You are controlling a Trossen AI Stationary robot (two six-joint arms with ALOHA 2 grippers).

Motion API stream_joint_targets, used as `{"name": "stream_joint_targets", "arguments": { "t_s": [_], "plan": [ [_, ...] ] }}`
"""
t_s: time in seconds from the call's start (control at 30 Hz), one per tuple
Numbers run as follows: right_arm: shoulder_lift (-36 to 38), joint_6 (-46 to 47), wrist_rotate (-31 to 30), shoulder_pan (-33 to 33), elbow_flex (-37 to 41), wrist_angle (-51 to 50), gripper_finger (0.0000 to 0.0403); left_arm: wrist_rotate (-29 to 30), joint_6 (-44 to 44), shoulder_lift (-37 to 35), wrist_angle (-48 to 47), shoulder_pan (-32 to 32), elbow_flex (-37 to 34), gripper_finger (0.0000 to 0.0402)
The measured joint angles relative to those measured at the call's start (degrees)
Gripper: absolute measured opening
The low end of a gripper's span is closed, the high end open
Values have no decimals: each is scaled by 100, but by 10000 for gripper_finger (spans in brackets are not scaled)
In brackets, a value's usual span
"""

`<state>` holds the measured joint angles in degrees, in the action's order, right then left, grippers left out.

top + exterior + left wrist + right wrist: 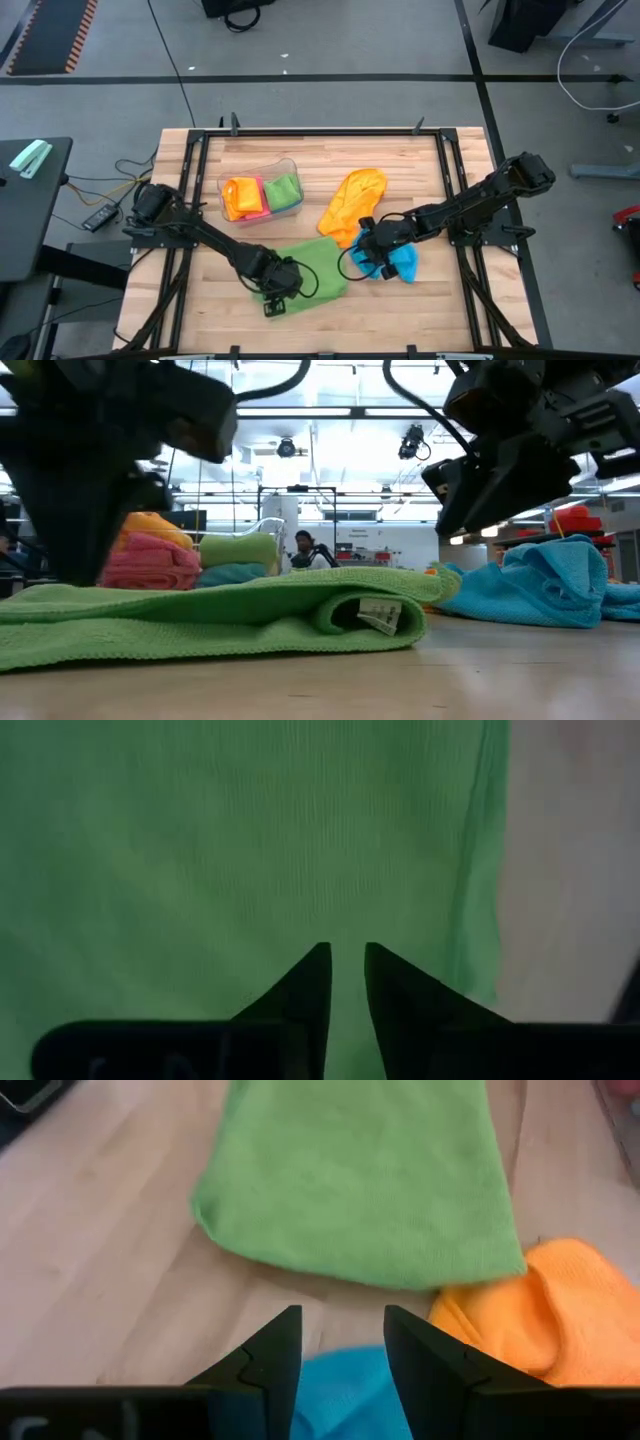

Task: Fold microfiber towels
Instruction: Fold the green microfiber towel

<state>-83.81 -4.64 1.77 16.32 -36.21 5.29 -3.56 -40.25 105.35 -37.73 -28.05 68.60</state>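
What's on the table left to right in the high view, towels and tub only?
Clear plastic tub holding folded towels, then the green towel under the left gripper, then the orange towel, then the blue towel by the right gripper.

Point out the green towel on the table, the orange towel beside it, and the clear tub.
green towel (315, 262): high view, on its flat middle.
orange towel (352, 202): high view, on its crumpled centre.
clear tub (258, 166): high view, on its far rim.
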Motion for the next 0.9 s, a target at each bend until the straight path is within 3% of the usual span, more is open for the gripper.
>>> {"name": "stream_joint_targets", "arguments": {
  "t_s": [0.27,0.57,0.9],
  "plan": [
    [-744,-364,18,600,0,1310,152,1882,971,227,454,127,-2,83],
    [-1280,-184,-1,981,-44,1973,152,1618,992,371,669,325,5,88],
    [-1338,421,-792,1541,-259,2066,152,1550,1054,117,543,31,97,80]
  ]
}}
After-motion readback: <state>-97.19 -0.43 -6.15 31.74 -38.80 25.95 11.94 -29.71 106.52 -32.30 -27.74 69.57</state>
